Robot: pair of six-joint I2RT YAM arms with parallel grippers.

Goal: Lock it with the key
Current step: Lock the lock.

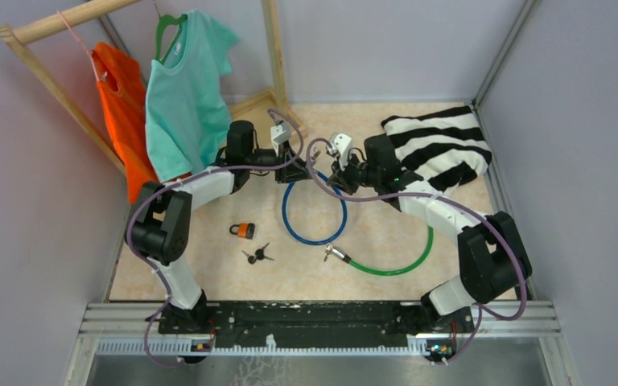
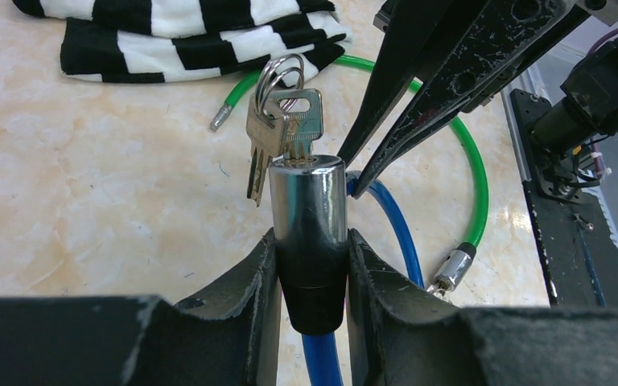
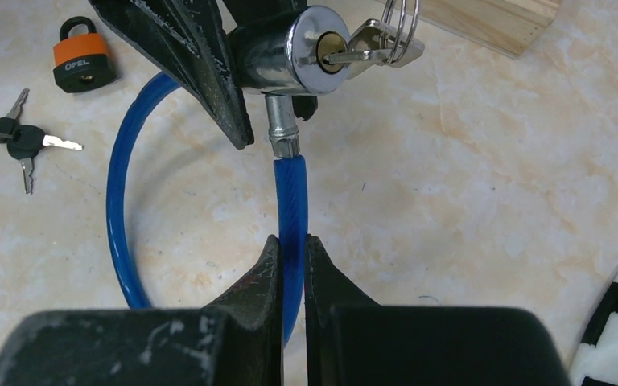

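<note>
At twelve o'clock from my right gripper [image 3: 291, 245], which pinched the blue cable [image 3: 291, 201], the pin [image 3: 283, 133] pointed straight up to the lock [image 3: 286, 52] my left gripper [image 2: 312, 241] squeezed.

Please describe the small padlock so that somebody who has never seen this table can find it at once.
On the pale marbled table, look just left of the blue cable loop. There lies a small padlock with an orange body and black shackle, beside black-headed keys. Nothing else lying on the table is orange.
</note>
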